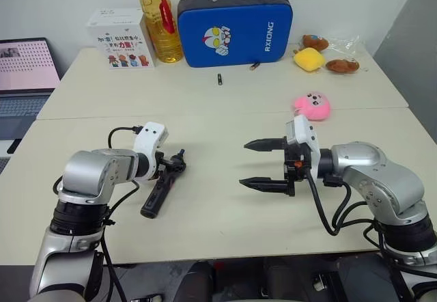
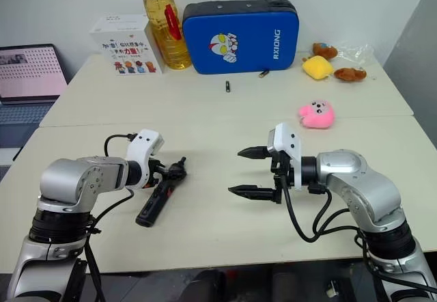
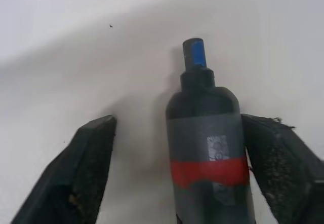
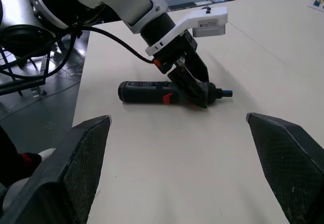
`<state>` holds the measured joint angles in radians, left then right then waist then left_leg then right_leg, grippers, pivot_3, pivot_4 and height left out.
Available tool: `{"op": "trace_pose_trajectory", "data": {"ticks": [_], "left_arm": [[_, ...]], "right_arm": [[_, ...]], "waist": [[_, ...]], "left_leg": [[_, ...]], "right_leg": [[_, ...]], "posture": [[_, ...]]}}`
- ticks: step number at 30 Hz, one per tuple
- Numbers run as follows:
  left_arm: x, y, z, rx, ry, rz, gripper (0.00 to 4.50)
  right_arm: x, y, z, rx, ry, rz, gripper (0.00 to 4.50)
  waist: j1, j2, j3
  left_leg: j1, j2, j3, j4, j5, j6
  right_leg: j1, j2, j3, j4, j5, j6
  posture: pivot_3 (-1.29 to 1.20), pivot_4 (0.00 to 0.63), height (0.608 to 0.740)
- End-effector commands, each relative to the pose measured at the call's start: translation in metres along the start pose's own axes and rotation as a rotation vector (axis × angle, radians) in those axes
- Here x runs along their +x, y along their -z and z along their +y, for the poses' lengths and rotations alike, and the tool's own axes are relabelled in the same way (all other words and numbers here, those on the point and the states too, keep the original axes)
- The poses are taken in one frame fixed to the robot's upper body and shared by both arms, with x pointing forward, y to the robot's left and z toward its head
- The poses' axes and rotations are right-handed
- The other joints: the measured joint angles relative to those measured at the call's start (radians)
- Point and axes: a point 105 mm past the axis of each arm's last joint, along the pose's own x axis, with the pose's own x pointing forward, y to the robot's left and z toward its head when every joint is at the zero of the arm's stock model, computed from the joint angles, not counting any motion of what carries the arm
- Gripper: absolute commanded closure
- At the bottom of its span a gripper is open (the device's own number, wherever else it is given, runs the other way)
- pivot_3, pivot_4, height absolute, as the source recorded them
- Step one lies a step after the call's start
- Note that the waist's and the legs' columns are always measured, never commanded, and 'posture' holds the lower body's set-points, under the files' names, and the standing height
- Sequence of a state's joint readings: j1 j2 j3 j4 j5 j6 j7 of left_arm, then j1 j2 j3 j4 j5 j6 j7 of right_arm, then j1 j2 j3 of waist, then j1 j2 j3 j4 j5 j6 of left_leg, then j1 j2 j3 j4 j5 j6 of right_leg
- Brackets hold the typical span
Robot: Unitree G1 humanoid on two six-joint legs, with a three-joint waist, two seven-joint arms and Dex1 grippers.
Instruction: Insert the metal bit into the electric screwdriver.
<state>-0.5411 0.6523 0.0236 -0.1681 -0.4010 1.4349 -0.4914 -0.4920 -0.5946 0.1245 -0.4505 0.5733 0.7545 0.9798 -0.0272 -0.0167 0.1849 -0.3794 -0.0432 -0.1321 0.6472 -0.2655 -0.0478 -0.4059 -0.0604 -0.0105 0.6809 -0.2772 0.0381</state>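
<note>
The electric screwdriver [image 1: 156, 196] lies flat on the near table, black with a red band [image 3: 208, 171] and a blue-tipped nose [image 3: 195, 53]. My left gripper [image 1: 177, 164] points down over its narrow end. The jaws stand open on either side of the body: one finger [image 3: 276, 158] sits right against it, while the other [image 3: 83, 168] stands off with a gap. My right gripper [image 1: 243, 164] hovers above the table to the right, turned toward the left arm, wide open with nothing between its fingers. The right wrist view also shows the screwdriver [image 4: 147, 92] under the left gripper [image 4: 195, 84]. The metal bit is the short dark cylinder on the far table.
A short dark cylinder [image 1: 220, 79] lies on the far table in front of a blue case [image 1: 235, 29]. An oil bottle [image 1: 160, 22] and a white box [image 1: 119, 39] stand at the back left. Plush toys [image 1: 312, 106] lie to the right, and a laptop [image 1: 24, 70] sits at the far left.
</note>
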Motion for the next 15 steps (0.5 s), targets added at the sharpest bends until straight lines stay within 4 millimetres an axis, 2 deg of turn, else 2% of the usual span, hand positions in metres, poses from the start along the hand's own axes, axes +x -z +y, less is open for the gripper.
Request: {"op": "trace_pose_trajectory", "data": {"ticks": [1, 4, 8, 11, 15], "left_arm": [[0.001, 0.018, -0.01, -0.026, 0.062, 0.076, 1.53], [-0.001, 0.02, -0.01, -0.023, 0.061, 0.081, 2.24], [-0.001, 0.018, -0.004, 0.003, 0.036, 0.077, 2.8], [-0.006, -0.012, -0.012, 0.103, 0.082, -0.063, 2.81], [-0.031, -0.065, -0.038, 0.234, 0.245, -0.299, 2.81]], "right_arm": [[-0.002, -0.012, 0.002, -0.047, -0.002, -0.023, 0.0], [-0.002, -0.012, 0.001, -0.042, 0.004, -0.025, 0.0], [-0.002, -0.012, -0.003, -0.032, 0.014, -0.03, 0.0], [-0.002, -0.013, -0.004, -0.034, 0.018, -0.029, 0.0], [-0.006, -0.017, -0.007, -0.036, 0.041, -0.039, 0.0]], "waist": [[-0.001, 0.0, 0.0], [0.0, 0.0, 0.0], [-0.001, 0.0, 0.0], [0.0, 0.0, 0.0], [0.008, -0.001, 0.001]], "left_leg": [[0.0, 0.0, 0.0, 0.0, 0.0, 0.0], [0.0, 0.0, 0.0, 0.0, 0.0, 0.0], [0.0, 0.0, 0.0, 0.0, 0.0, 0.0], [0.0, 0.0, 0.0, 0.0, 0.0, 0.0], [-0.002, 0.0, -0.002, 0.001, 0.0, -0.001]], "right_leg": [[0.0, 0.0, 0.0, 0.0, 0.0, 0.0], [0.0, 0.0, 0.0, 0.0, 0.0, 0.0], [0.0, 0.0, 0.0, 0.0, 0.0, 0.0], [0.0, 0.0, 0.0, 0.0, 0.0, 0.0], [0.0, 0.0, 0.0, 0.0, 0.0, 0.0]], "posture": [[0.0, 0.15, 0.74], [0.0, 0.15, 0.74], [0.0, 0.15, 0.74], [0.0, 0.15, 0.74], [0.0, 0.15, 0.74]]}}
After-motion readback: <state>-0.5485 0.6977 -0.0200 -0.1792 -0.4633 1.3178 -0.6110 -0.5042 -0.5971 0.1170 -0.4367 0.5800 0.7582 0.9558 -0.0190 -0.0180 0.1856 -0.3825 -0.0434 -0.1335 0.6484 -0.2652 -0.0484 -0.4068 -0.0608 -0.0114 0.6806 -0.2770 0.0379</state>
